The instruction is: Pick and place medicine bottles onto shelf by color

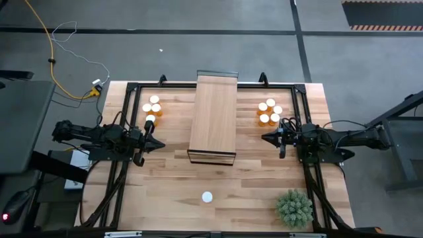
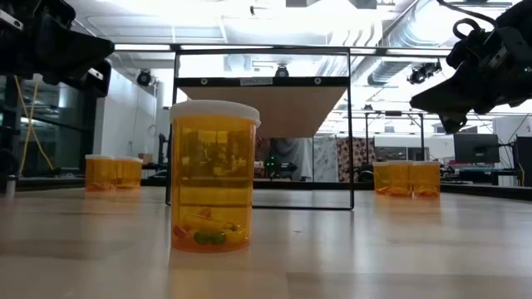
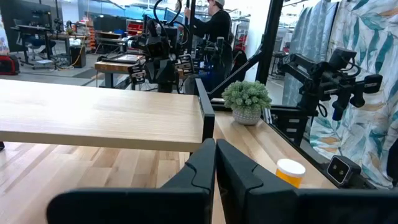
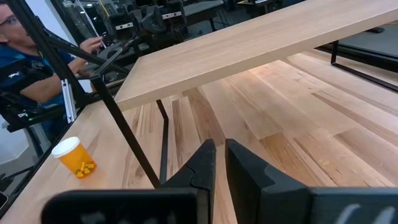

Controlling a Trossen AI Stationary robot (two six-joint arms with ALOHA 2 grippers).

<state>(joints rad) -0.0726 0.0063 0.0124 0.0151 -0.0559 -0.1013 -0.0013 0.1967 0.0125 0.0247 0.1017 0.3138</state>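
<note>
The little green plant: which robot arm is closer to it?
Right. The right end effector hovers up-table from the plant, on its side; the left end effector is across the shelf.

From above I see the long light-wood shelf (image 1: 213, 118) on its thin dark frame standing mid-worktop, running far to near. A cluster of small orange pill bottles with white caps (image 1: 152, 110) sits left of it, and a second cluster of orange white-capped bottles (image 1: 269, 112) sits right. My left end effector (image 1: 158, 144) points at the shelf with fingers together; my right end effector (image 1: 266, 138) mirrors it, likewise closed. One lone white-capped bottle (image 1: 207, 196) stands near-centre, and a small green potted plant (image 1: 294, 207) sits in the near right corner of the pale butcher-block worktop (image 1: 251, 192).
</note>
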